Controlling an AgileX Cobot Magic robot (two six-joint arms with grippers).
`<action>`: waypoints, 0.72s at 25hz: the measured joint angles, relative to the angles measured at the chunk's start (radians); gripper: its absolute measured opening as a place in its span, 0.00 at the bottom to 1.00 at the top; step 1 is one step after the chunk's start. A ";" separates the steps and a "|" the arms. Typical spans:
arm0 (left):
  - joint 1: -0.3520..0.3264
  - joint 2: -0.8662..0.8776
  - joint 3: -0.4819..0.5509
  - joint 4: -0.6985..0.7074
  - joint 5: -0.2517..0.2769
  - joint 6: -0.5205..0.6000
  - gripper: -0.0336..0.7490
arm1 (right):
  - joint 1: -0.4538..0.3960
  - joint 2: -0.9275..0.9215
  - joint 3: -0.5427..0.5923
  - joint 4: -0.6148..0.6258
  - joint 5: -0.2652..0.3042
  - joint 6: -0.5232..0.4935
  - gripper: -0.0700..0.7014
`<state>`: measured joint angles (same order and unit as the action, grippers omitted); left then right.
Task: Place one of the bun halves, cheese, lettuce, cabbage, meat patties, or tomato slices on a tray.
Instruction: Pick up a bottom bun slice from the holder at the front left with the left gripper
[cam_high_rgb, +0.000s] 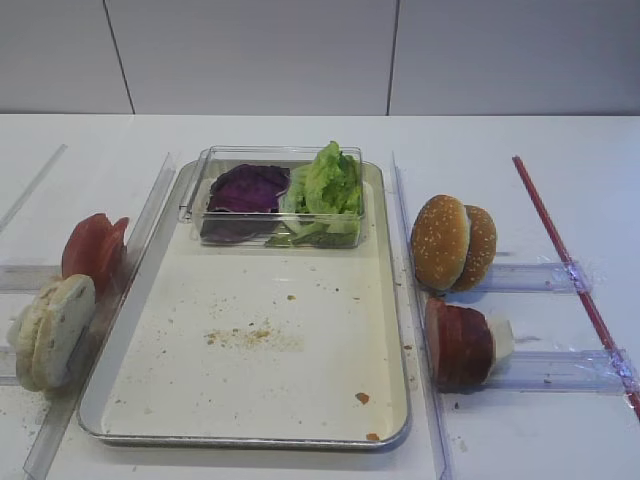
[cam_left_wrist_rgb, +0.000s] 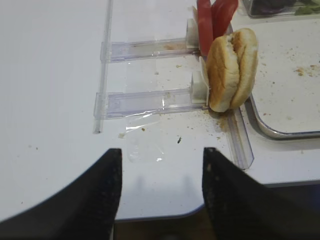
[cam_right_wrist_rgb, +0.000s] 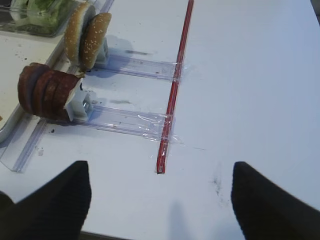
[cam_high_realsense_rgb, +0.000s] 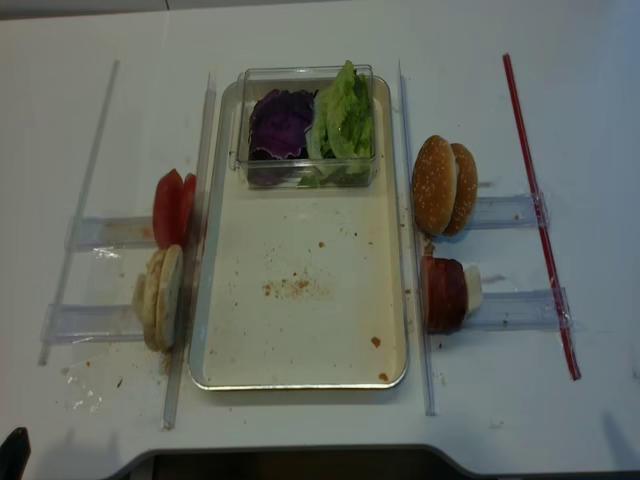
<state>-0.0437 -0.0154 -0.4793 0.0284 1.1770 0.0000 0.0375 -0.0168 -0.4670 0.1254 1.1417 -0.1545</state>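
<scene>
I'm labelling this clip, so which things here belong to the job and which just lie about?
Job:
tray
bun halves
tomato slices
meat patties
cabbage
lettuce

Just lying about:
sesame buns
clear box
red strip
clear plastic racks

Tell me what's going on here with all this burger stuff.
Nothing is being handled yet. Both grippers, left and right, hang open above bare table. The tray holds only crumbs and a clear box of cabbage and lettuce. Bun halves, tomato slices and meat patties stand on edge in racks beside it.
</scene>
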 joint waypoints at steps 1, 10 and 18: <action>0.000 0.000 0.000 0.000 0.000 0.000 0.49 | 0.000 0.000 0.000 0.000 0.000 0.000 0.85; 0.000 0.000 0.000 0.000 0.000 0.000 0.49 | 0.000 0.000 0.000 0.000 0.000 0.000 0.85; 0.000 0.000 0.000 0.000 0.000 0.000 0.49 | 0.000 0.000 0.000 0.000 0.000 0.004 0.85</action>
<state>-0.0437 -0.0154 -0.4793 0.0284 1.1770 0.0000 0.0375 -0.0168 -0.4670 0.1254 1.1417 -0.1506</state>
